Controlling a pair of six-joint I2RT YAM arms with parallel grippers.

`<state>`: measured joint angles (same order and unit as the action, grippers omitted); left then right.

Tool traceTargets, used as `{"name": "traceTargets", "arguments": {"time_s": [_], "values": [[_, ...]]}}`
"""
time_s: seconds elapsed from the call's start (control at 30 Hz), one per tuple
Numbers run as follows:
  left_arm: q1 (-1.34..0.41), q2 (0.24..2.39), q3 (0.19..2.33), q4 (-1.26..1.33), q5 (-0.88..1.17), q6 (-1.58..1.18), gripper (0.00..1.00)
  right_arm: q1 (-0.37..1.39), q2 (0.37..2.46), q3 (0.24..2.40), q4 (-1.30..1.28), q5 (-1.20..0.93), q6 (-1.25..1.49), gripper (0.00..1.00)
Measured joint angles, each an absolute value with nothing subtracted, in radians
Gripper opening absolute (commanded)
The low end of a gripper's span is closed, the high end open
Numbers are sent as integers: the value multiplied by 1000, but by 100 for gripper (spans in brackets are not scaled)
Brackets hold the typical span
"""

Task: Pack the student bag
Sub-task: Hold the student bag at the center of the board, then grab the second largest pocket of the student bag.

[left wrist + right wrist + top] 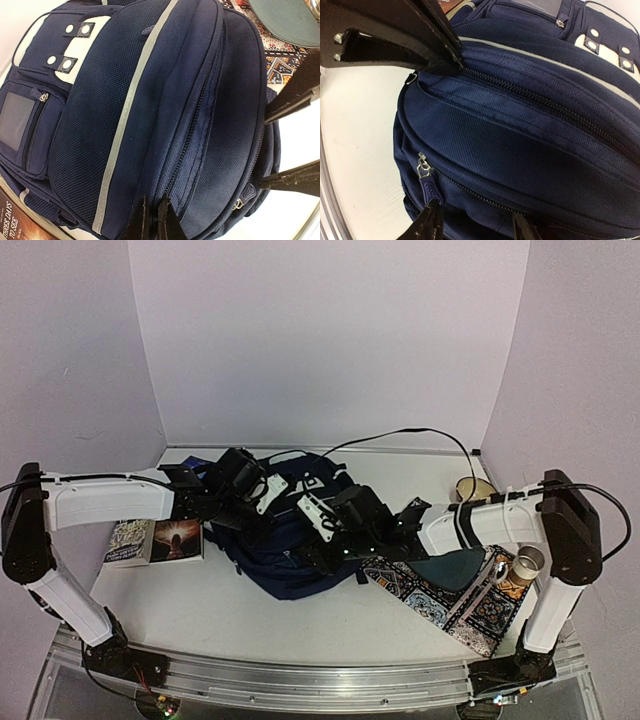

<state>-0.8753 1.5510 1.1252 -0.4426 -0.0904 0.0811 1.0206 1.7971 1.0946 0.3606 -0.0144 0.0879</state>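
**A:** Where does the student bag (285, 540) lie?

**B:** It lies flat on the counter (200, 610), between the two arms. The left end effector (152, 220) is clamped shut, apparently nipping a fold of fabric beside a zip. The right end effector (477, 225) stands half open and holds nothing. A zip pull (427, 184) sits just beside one of its fingertips.

**A:** What is the risk?

**B:** If the right end effector closes off-centre, it could miss the pull. The left one's thin pinch could also slip.
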Motion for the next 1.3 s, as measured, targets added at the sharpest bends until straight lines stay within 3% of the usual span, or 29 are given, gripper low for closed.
{"name": "traceTargets", "arguments": {"time_s": [0.47,0.83,1.3], "values": [[-874,1534,1126,-456,-77,52,0,1049,1757,1012,454,7,109,53],[-873,1534,1144,-472,-57,29,0,1184,1739,992,525,201,246,37],[-872,1534,1145,-472,-44,2,0,1183,1840,1029,562,278,292,38]]}}
